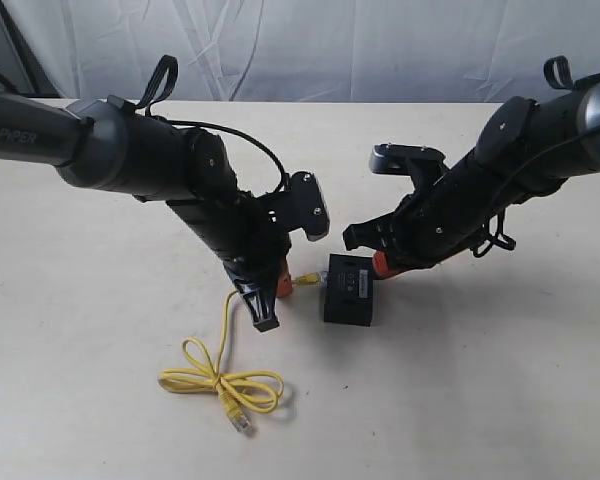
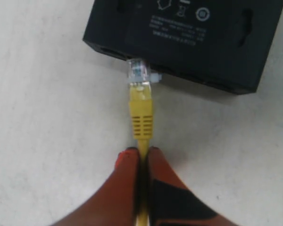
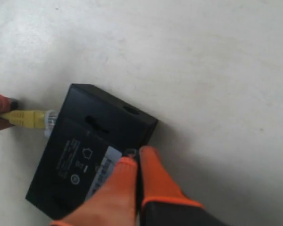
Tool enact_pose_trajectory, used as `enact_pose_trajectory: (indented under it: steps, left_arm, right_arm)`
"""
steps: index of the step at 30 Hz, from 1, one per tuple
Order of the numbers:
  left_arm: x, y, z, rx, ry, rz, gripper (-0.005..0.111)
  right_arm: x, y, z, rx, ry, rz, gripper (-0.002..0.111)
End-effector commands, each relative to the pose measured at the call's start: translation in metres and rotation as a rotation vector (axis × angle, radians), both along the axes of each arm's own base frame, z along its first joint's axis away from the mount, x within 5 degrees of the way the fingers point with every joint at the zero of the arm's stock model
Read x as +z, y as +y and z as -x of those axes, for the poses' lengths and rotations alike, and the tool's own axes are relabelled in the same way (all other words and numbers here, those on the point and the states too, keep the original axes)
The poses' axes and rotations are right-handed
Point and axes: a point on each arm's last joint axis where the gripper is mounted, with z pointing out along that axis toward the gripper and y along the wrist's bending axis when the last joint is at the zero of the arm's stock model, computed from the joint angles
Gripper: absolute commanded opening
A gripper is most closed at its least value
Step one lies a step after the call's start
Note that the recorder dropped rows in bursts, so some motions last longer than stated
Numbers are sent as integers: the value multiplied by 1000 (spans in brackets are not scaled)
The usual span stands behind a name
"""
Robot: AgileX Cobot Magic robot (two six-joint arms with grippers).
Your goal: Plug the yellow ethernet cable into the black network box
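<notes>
Pinching the yellow cable (image 2: 141, 115) behind its clear plug (image 2: 138, 71), the left end effector (image 2: 140, 155) meets the black box (image 2: 188, 40) mid-counter (image 1: 500, 380); the right end effector (image 3: 134, 162), closed, presses the box's right side. Exterior view alone shows the looped slack.

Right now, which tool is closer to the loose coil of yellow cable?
Left. The left tool sits nearer the coil, pinching the yellow ethernet cable; the right tool presses on the black network box, farther away.

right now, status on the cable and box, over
Left fingers shut on the yellow ethernet cable, plug at the black network box port, not clearly seated. Right fingers shut, pressing the box's right side. Nothing in the way.
</notes>
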Motion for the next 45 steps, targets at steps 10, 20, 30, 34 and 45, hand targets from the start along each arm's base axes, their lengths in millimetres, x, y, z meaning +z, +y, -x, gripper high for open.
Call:
enact_pose_trajectory:
  steps: [10,20,30,34,45]
  left_arm:
    - [-5,2,3,-23,20,-26,0]
    - [-2,3,5,-63,25,-41,0]
    - [-1,-1,6,-64,36,8,0]
    - [0,-2,6,-48,42,22,0]
    - [2,-6,3,15,29,71,0]
  right_arm:
    - [-1,-2,-3,8,-48,24,-1]
    - [-12,0,-3,-25,-12,10,-1]
    - [-9,8,0,-3,20,-83,-1]
    - [-7,10,1,2,37,-118,-1]
    - [-5,14,5,8,77,-170,-1]
